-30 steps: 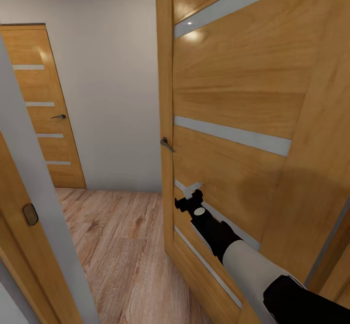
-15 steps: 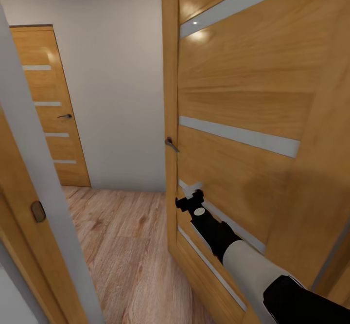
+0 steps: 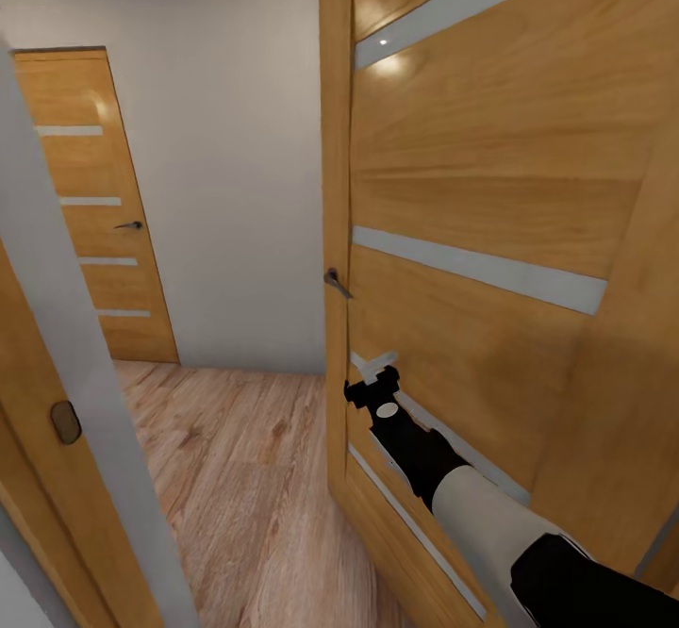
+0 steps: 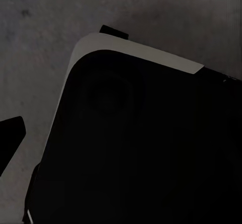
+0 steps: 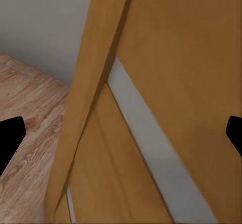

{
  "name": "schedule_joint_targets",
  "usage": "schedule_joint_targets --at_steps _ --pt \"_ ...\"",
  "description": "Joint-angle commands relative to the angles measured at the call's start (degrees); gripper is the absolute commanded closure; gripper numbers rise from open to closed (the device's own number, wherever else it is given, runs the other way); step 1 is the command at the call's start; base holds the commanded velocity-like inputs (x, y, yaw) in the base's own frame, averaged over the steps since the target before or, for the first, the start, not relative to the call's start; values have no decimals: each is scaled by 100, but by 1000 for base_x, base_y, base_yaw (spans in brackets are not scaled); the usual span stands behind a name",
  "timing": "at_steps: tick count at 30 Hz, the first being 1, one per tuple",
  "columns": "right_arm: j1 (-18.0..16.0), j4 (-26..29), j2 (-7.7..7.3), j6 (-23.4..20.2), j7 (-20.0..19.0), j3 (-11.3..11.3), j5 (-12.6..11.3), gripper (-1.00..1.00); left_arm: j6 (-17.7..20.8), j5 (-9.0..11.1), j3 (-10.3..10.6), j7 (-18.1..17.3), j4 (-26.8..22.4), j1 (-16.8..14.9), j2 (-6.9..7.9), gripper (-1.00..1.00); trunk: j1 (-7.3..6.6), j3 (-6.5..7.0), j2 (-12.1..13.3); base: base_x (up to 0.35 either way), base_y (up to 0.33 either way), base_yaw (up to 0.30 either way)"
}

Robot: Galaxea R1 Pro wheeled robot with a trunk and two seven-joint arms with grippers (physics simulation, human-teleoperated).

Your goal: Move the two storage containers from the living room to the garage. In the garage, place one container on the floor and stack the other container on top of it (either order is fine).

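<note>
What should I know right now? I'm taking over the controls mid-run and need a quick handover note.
Right gripper: jaws open, empty, held out against the lower part of the open wooden door, below its handle.
Left gripper: one dark fingertip shows over grey floor; state unclear.
Containers: not in sight here, and neither arm is carrying one.
Surroundings: a hallway with a plank floor and a second, closed door ahead.
Done: nothing confirmed.
Left: get past the door, then carry and stack both containers in the garage.
</note>
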State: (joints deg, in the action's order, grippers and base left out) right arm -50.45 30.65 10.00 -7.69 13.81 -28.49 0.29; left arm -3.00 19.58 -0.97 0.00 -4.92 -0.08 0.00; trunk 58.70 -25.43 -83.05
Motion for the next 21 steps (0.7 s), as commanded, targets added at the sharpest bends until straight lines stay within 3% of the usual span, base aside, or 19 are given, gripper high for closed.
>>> schedule_joint_targets --at_steps 1,13,21 --pt "-5 3 0 -40 102 -29 1 -100 -14 16 -8 0 -1 -1 -3 -100 3 -6 -3 291 0 0" --pt "-7 1 0 -18 329 -17 -6 -100 -16 3 -7 0 0 -1 -9 -100 3 -6 -3 297 0 0" --pt "-7 -147 0 52 612 2 8 -100 -17 1 0 0 -4 -1 -9 -100 3 -6 -3 66 0 0"
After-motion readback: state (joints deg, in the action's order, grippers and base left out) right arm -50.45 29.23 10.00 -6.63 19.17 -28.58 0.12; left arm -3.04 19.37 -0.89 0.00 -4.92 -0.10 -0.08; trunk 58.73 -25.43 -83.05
